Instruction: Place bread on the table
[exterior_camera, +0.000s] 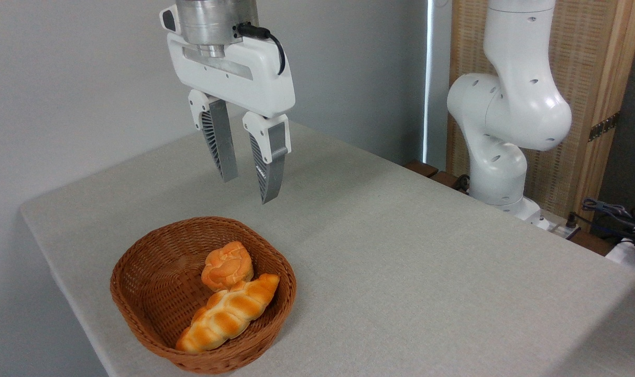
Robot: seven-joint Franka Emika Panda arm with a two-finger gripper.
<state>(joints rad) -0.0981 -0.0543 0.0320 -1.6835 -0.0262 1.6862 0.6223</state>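
In the single camera view you see the tabletop (401, 251), a light grey-beige surface whose far-left corner lies near the left edge of the picture and whose left edge runs down toward the bottom. A brown wicker basket (139, 277) stands close to this left edge, near the front. To the right of the basket the tabletop is wide and bare, all the way to the right side of the picture.

The end effector (248, 186) hangs in the air above the back rim of the basket, well apart from it. Its two ribbed fingers (219, 139) point down and lean a little to the right. They are released, with a clear gap between them, and they grasp nothing.

The bread (227, 265), a small round orange-golden bun, lies inside the basket toward its back right part. Just in front of it, and touching it, lies a longer braided loaf (228, 312), which reaches to the front rim of the basket.

The white base of the arm (506, 120) stands behind the far right edge of the tabletop, before a wooden panel (600, 78). Some cables (611, 212) lie at the right side, beyond the tabletop.
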